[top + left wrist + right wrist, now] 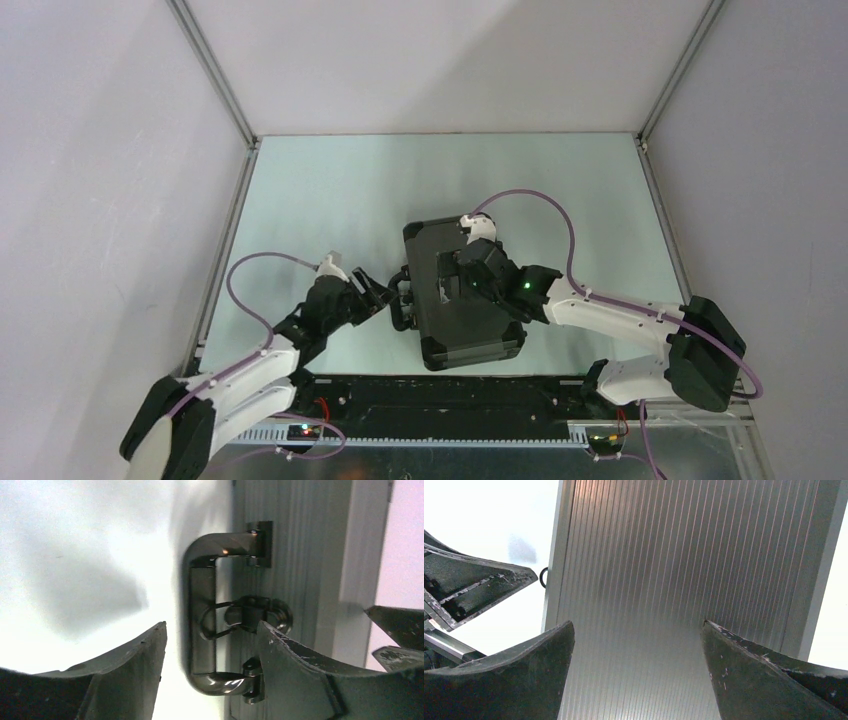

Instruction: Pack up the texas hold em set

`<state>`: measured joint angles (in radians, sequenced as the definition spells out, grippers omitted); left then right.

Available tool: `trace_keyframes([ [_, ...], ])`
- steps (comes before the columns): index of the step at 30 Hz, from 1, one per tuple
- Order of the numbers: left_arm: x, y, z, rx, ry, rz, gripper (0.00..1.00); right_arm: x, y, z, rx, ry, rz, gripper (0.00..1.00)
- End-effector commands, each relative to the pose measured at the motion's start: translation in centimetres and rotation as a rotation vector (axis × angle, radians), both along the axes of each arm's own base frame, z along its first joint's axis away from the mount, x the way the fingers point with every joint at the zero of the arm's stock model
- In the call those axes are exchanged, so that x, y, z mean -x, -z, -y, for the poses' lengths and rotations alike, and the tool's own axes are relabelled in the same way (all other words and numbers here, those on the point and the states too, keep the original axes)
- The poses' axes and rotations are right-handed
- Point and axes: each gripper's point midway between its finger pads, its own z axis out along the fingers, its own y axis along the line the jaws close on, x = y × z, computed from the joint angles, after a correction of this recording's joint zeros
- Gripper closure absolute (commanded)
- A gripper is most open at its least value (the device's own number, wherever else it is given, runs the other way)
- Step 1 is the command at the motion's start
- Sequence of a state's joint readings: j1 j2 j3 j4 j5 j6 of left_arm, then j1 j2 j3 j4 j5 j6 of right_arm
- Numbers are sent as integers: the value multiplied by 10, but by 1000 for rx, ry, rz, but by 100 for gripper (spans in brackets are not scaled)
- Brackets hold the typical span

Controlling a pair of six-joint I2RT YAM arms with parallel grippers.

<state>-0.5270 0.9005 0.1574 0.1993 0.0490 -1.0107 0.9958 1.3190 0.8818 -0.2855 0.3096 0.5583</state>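
**A robot lab test cell**

Blank white walls [100, 150] close in a pale green table [330, 190] on three sides, joined at the corners by bare aluminium posts [215, 70]. The left arm [250, 370] and right arm [620, 315] are bolted to a black base rail [450, 395] at the near edge. Purple cables [570, 230] loop along them, and small lit circuit boards [300, 432] sit below.
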Motion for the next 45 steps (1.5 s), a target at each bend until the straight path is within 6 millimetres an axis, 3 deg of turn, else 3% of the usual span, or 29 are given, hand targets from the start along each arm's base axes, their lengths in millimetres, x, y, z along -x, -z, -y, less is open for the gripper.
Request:
trace_keyframes([
  [1, -3, -1, -40, -177, -139, -16, 28, 0, 0, -1, 16, 13, -16, 1],
  [5, 3, 3, -61, -285, -179, -38, 27, 0, 2, 0, 23, 12, -16, 1],
  [13, 5, 30, -59, -427, -93, -168, 27, 1, 6, 1, 38, 11, -23, 0],
  [23, -1, 35, -41, -540, 5, -186, 30, 1, 9, 3, 54, 13, -29, 1],
  [37, 6, 41, -68, -769, -32, -234, 31, 2, 12, 2, 57, 3, -35, 1],
  [40, 6, 43, -65, -776, -13, -243, 31, 1, 11, 2, 56, 0, -33, 1],
  [45, 7, 41, -40, -739, 57, -226, 31, 2, 13, 1, 57, -2, -37, 1],
])
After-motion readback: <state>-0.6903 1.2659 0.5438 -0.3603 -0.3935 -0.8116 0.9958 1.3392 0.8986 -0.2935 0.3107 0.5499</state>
